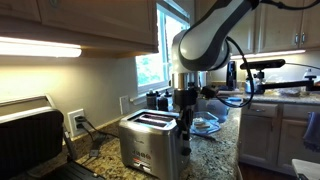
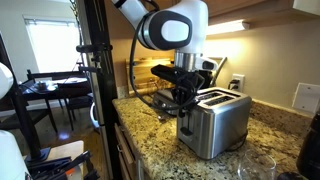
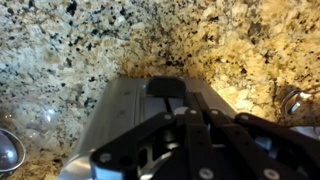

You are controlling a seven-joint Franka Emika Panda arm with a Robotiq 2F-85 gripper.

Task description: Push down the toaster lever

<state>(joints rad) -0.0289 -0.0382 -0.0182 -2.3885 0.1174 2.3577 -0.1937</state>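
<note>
Your hand [image 1: 186,115], spread or pressed together I cannot tell, hangs over the lever [image 3: 165,88] end of the toaster [image 1: 148,140] on the granite surface [image 3: 60,50]; the lever looks down, so the push seems done.

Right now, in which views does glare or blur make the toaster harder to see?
In an exterior view the under-cabinet light strip is blown out, but the toaster reads clearly; in an exterior view the window is overexposed, losing all detail outside; in the wrist view the gripper is close and blurred, the granite counter sharper.
</note>
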